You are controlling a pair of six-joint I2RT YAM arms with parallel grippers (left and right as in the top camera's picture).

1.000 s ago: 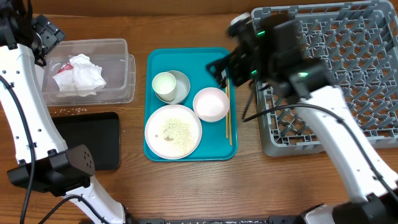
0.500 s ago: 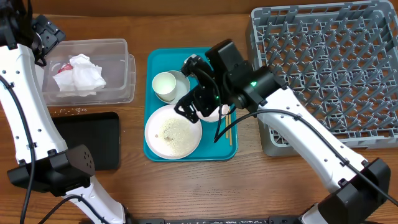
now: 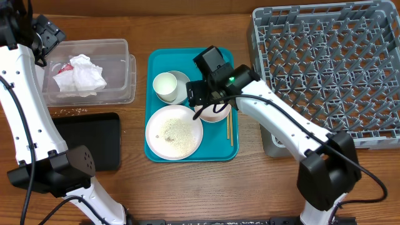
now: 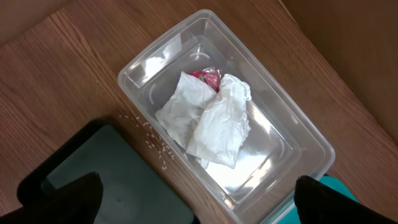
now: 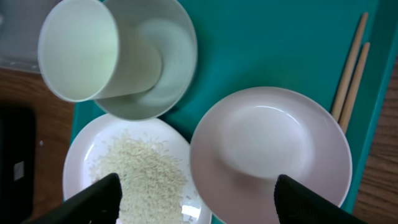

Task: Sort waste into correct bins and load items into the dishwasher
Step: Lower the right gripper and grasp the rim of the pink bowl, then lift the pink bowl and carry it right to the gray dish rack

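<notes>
So the wooden table [image 3: 187, 187] carries 4 things: clear tub [image 3: 130, 75], black tray [image 3: 94, 140], teal tray [image 3: 187, 59], grey dish rack [image 3: 350, 75] (plus loose grains [image 3: 69, 111] beside the tub).

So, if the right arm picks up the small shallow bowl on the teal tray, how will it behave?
The shallow bowl looks glazed and smooth, so it may slip between the fingers unless gripped at the rim. It seems rigid and probably breakable if dropped. Its edge appears to overlap the rice plate, so lifting might nudge that plate.

Cup [image 3: 165, 84] in bowl [image 3: 182, 81], behind plate [image 3: 174, 131], on tray [image 3: 181, 59].
</notes>
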